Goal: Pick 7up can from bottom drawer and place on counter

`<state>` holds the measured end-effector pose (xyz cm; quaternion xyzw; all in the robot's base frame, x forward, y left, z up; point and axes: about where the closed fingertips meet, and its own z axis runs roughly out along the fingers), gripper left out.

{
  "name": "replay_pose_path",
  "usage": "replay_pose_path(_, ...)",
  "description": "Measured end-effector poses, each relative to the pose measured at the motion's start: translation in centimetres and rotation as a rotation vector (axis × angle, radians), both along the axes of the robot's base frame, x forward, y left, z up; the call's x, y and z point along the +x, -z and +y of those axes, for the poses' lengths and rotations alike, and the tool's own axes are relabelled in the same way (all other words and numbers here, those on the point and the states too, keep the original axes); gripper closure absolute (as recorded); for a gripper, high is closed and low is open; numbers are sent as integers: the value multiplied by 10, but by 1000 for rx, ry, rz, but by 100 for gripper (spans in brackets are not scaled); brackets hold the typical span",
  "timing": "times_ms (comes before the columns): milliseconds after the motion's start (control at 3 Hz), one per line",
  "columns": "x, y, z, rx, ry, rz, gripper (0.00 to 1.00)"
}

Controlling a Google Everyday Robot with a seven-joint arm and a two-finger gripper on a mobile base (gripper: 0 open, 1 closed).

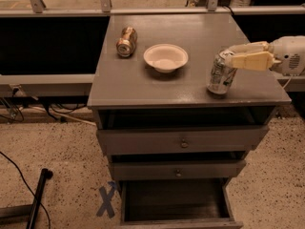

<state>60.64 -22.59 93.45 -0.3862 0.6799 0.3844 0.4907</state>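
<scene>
The 7up can, silver-white with green markings, stands slightly tilted on the counter near its front right corner. My gripper reaches in from the right, and its cream fingers are opening around the can's top. The bottom drawer is pulled out below, dark inside, with nothing visible in it.
A gold-brown can lies on its side at the counter's back left. A white bowl sits mid-counter, left of the 7up can. Two knobbed drawers stand slightly open. A blue X, a black pole and cables are on the floor.
</scene>
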Motion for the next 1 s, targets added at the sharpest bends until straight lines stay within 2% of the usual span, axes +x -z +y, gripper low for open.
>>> replay_pose_path(667,2,0,6,2,-9,1,14)
replay_pose_path(1000,3,1,9,3,-14,1,0)
